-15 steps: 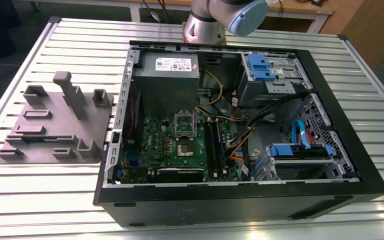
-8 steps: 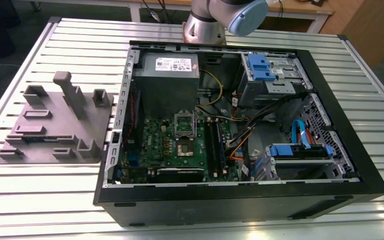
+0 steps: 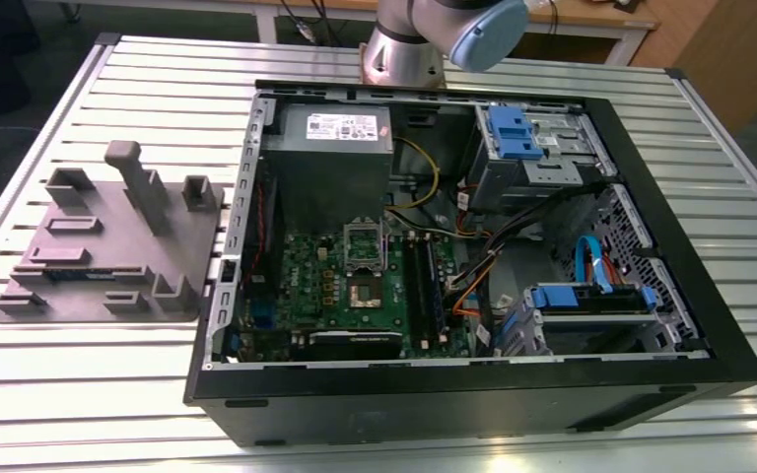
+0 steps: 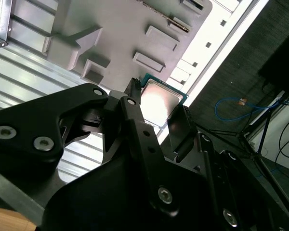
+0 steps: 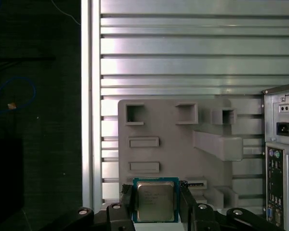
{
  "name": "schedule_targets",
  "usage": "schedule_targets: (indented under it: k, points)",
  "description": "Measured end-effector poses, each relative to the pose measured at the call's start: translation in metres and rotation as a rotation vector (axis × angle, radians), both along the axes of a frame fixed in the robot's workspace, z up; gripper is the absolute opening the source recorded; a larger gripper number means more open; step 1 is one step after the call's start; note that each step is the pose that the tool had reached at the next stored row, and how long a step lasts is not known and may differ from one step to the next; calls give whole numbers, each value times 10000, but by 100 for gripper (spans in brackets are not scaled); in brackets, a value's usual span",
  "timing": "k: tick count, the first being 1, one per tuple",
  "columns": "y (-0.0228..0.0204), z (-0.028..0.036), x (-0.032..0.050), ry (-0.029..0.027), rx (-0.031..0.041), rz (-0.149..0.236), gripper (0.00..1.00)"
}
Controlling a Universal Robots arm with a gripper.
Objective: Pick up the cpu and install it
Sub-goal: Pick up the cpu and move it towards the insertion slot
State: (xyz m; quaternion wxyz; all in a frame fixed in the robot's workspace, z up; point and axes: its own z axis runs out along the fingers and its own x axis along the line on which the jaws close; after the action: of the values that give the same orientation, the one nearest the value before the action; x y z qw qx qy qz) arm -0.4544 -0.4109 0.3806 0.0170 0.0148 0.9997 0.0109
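The cpu, a flat square chip with a shiny silver top and a thin blue-green rim, sits between my gripper's two black fingers, which are shut on its opposite edges. In the second wrist view the cpu gleams between the same fingers of the gripper. I hold it well above the grey fixture plate on the slatted table. In the exterior view the open socket lies on the green motherboard inside the open computer case.
The grey fixture plate with upright blocks lies on the slatted table at the exterior view's left. Inside the case are a grey power-supply box, blue drive brackets and loose cables. The arm's base stands behind the case.
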Motion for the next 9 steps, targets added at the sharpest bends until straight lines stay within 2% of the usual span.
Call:
schedule_targets:
  k: [2, 3, 4, 9]
  points:
    - [0, 0, 3, 0, 0, 0, 47]
    - [0, 0, 170, 0, 0, 0, 47]
    - [0, 0, 253, 0, 0, 0, 47]
    - [0, 0, 274, 0, 0, 0, 47]
